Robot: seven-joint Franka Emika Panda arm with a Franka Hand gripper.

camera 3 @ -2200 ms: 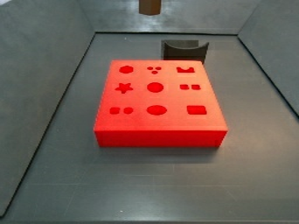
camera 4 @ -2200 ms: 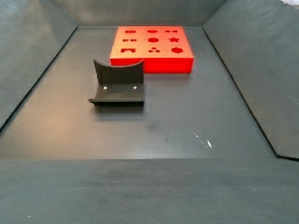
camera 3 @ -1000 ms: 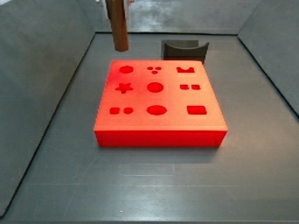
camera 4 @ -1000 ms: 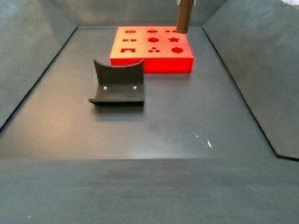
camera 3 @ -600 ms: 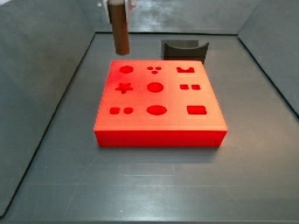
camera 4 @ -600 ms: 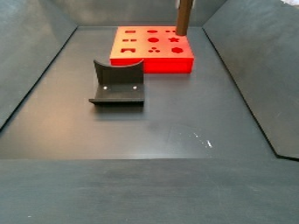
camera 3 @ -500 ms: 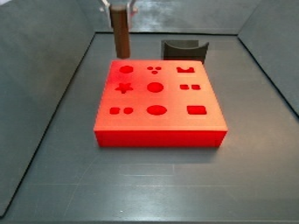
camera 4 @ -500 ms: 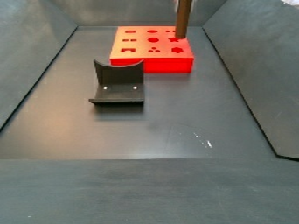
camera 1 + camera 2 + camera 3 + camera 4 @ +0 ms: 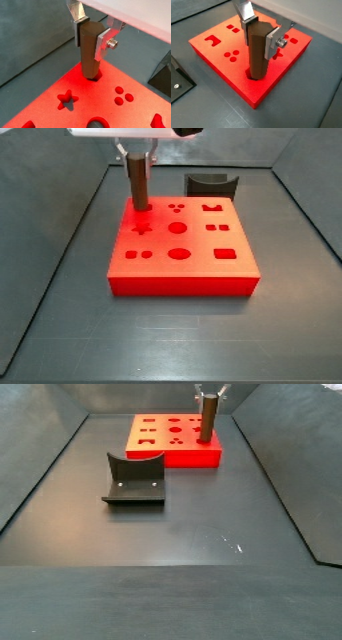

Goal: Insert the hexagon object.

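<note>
The hexagon object is a dark brown upright peg (image 9: 89,52), also seen in a wrist view (image 9: 256,52) and in both side views (image 9: 136,183) (image 9: 209,420). My gripper (image 9: 91,34) is shut on its upper part, one silver finger (image 9: 103,44) on each side. The gripper also shows in a wrist view (image 9: 260,34) and in both side views (image 9: 136,154) (image 9: 210,396). The peg's lower end is at the edge of a hole at a corner of the red block (image 9: 181,263) with shape holes, beside the star hole (image 9: 65,99). The block also shows in other views (image 9: 240,80) (image 9: 167,451).
The dark fixture (image 9: 134,481) stands on the grey floor apart from the red block, also seen behind it in a side view (image 9: 210,183) and at a wrist view's edge (image 9: 178,82). Sloping grey walls (image 9: 60,258) surround the floor.
My gripper has come down with the peg. The peg's lower end was above the block's corner and is now lower, at the edge of the hole there.
</note>
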